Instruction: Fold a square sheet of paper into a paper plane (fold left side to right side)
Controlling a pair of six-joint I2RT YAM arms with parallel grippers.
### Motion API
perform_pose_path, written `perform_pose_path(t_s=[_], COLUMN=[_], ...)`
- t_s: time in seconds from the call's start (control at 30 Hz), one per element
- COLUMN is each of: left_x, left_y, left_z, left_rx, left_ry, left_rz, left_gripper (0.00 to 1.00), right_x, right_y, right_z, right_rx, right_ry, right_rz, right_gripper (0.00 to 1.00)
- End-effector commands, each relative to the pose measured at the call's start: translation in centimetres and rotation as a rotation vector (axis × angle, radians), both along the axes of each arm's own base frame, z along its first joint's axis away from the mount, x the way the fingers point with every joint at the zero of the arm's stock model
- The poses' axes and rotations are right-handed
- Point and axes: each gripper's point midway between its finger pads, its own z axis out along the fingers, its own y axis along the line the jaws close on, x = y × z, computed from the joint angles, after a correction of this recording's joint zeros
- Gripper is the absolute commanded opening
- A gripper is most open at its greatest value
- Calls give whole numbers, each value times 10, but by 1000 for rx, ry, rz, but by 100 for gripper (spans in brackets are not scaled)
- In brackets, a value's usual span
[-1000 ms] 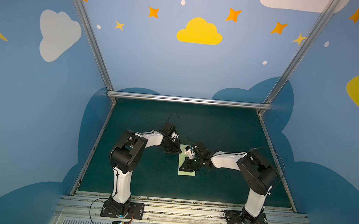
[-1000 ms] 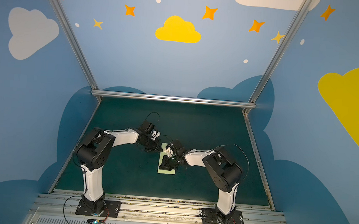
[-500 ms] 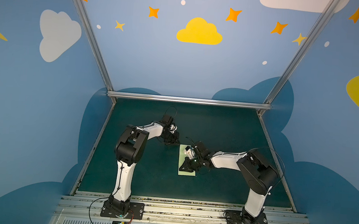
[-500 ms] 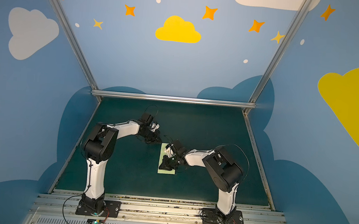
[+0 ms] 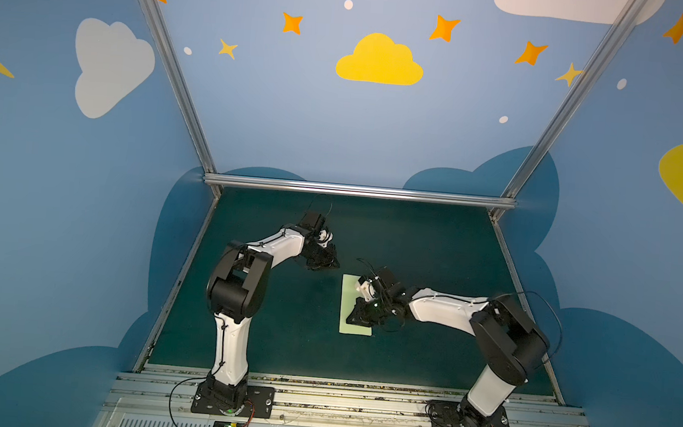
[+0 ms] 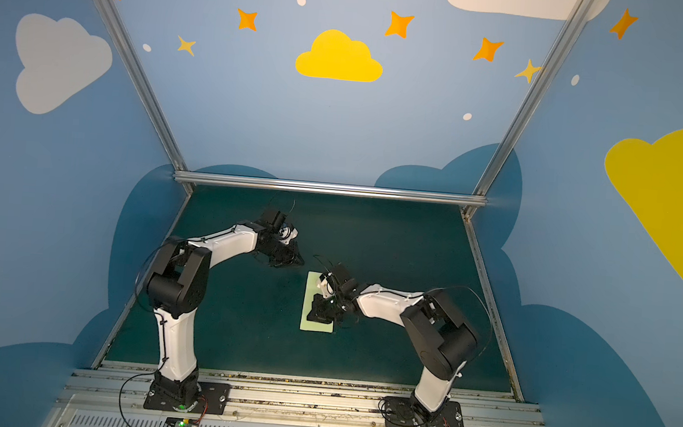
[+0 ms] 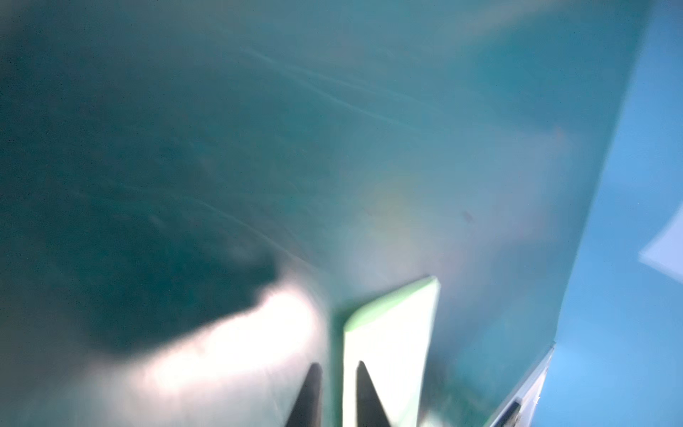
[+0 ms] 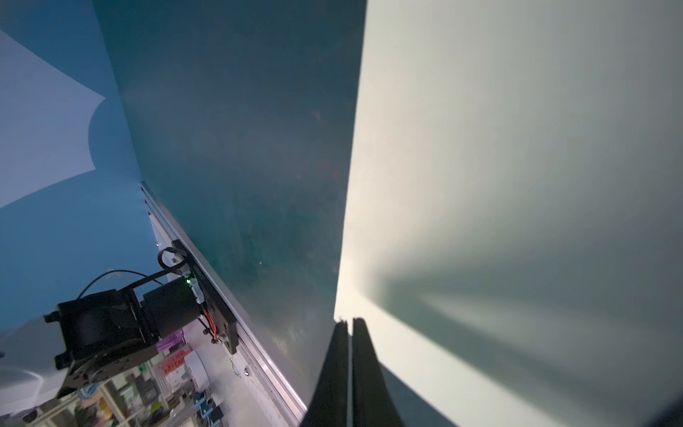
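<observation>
— Right gripper is low over the square sheet of paper, fingers all but together with just a hairline slit, tips at its long edge.
— And the sheet lies flat as a narrow rectangle, mid-table. Left gripper has its fingers a little apart, off beside the sheet's far corner.

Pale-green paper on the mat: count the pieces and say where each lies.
1. The sheet of paper, a narrow rectangle, lies flat on the green mat near mid-table, partly under the right gripper. What that gripper covers could hide more.
</observation>
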Motion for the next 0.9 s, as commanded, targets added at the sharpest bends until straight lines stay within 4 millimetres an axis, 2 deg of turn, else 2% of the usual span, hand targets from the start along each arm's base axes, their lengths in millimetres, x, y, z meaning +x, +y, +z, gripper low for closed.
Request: perform_pose_path(t_s=[0.0,0.03,0.13,0.23,0.33,0.53,0.87], left_x=[-15,-22,-39,-47,-52,-52,-31], left_y=[-6,-7,-10,-19,-26,-34,-47], left_z=[26,27,28,25,21,6,-9], left_rx=[-40,-42,-43,-47,-43,-33,-24], left_ry=[-40,-39,-26,-9,10,27,24], left_rz=[-20,-30,-65,-109,-146,-172,-136], left_gripper=[35,39,50,52,52,43,39], right_x=[0,0,-2,-8,-16,-22,-30], right_y=[-27,-34,-52,-64,-74,-79,-73], right_z=[8,11,12,7,-4,-10,-20], right_rx=[-69,-74,-66,-72,-80,-82,-62], right_ry=[-26,-36,-45,-41,-22,-13,35], right_rz=[-98,-133,-227,-274,-298,-299,-256], right_gripper=[28,35,47,53,55,56,57])
